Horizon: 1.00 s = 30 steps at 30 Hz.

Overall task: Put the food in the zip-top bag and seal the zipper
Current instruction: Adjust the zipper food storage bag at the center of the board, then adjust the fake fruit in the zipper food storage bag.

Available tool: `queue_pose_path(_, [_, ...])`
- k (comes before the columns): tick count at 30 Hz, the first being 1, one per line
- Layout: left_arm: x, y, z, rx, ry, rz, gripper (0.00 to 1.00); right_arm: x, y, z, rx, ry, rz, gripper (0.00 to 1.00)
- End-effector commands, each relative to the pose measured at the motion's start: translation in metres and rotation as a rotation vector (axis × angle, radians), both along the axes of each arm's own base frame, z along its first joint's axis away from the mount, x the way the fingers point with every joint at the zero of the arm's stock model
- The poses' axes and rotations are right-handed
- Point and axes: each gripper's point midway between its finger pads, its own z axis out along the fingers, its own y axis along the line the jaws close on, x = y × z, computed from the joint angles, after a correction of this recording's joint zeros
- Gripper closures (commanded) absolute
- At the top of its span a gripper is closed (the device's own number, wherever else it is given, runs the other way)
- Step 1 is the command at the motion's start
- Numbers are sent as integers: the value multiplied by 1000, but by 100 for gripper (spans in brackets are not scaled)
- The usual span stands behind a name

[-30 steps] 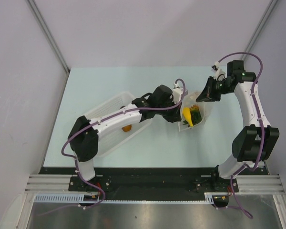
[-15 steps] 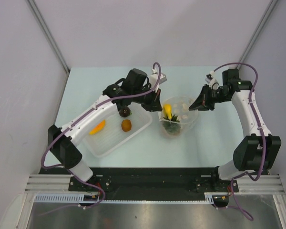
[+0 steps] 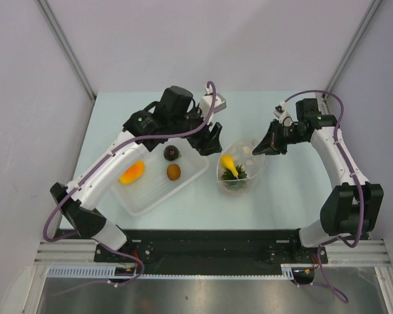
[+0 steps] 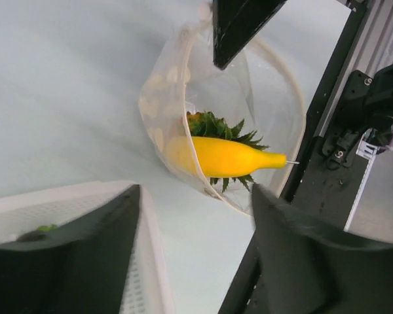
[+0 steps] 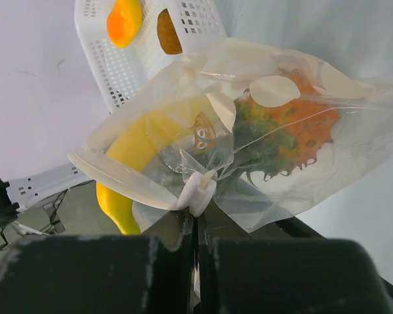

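The clear dotted zip-top bag [image 3: 241, 169] lies right of centre with its mouth open. A yellow banana [image 3: 227, 161] and the green-crowned pineapple [image 3: 235, 176] sit inside it. My right gripper [image 3: 267, 145] is shut on the bag's zipper [image 5: 128, 180] edge, just behind the white slider [image 5: 198, 191]. My left gripper [image 3: 213, 139] hangs open and empty between the basket and the bag. In the left wrist view the banana [image 4: 226, 157] pokes out of the bag's mouth. An orange piece [image 3: 131, 173], a dark brown fruit [image 3: 172, 153] and a brown-orange fruit [image 3: 174, 171] lie in the basket.
The white perforated basket [image 3: 144, 198] sits tilted at centre left, its corner close under my left gripper. The black base rail [image 3: 209, 239] runs along the near table edge. Grey walls enclose the pale table on three sides.
My left arm has swung back from the bag's mouth toward the basket and its jaws have opened. The right gripper, still shut on the bag, has drawn it slightly left.
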Motion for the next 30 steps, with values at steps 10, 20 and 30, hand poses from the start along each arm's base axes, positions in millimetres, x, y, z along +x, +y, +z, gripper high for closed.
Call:
queue_pose_path(10, [-70, -14, 36, 109, -467, -623, 8, -1, 8, 25, 3, -115, 24, 100])
queue_pose_path(20, [-55, -28, -5, 246, -791, -952, 27, 0, 10, 29, -11, -152, 45, 100])
queue_pose_path(30, [-48, -38, -40, 324, -802, -1092, 29, 0, 11, 31, -18, -170, 48, 100])
